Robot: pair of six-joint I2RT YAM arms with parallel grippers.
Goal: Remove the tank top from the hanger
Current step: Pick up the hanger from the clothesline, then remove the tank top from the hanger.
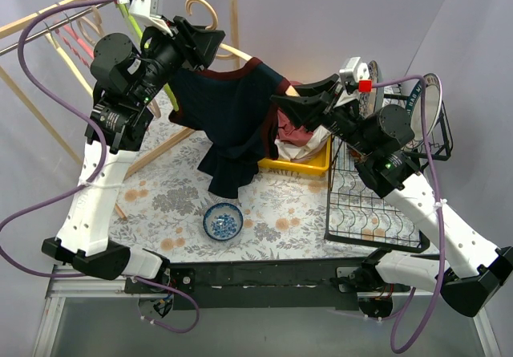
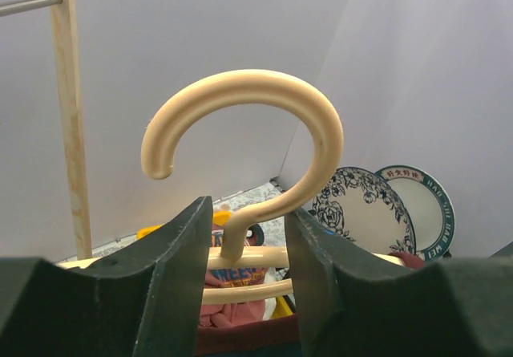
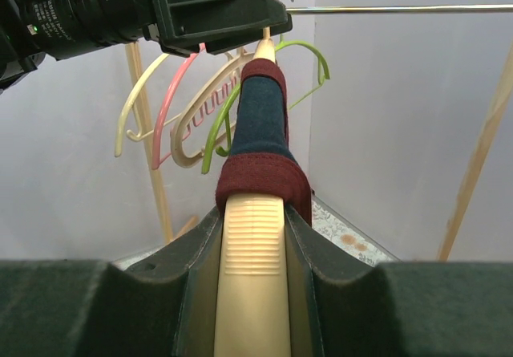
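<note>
A navy tank top (image 1: 232,116) with maroon trim hangs on a cream hanger (image 1: 200,8), held up over the table. My left gripper (image 1: 210,42) stands at the hanger's top. In the left wrist view its jaws (image 2: 247,208) straddle the neck of the hook (image 2: 264,84), open, with a small gap on the left side. My right gripper (image 1: 288,100) is shut on the hanger's right arm end. In the right wrist view the ribbed cream tip (image 3: 252,245) sits pinched between the jaws, and the tank top's strap (image 3: 264,116) wraps the arm just beyond.
A yellow bin (image 1: 300,164) of clothes sits behind the tank top, to the right. A wire dish rack (image 1: 361,204) with plates (image 1: 425,108) stands at right. A blue bowl (image 1: 223,221) lies near the front. A wooden rail with coloured hangers (image 1: 72,36) rises at back left.
</note>
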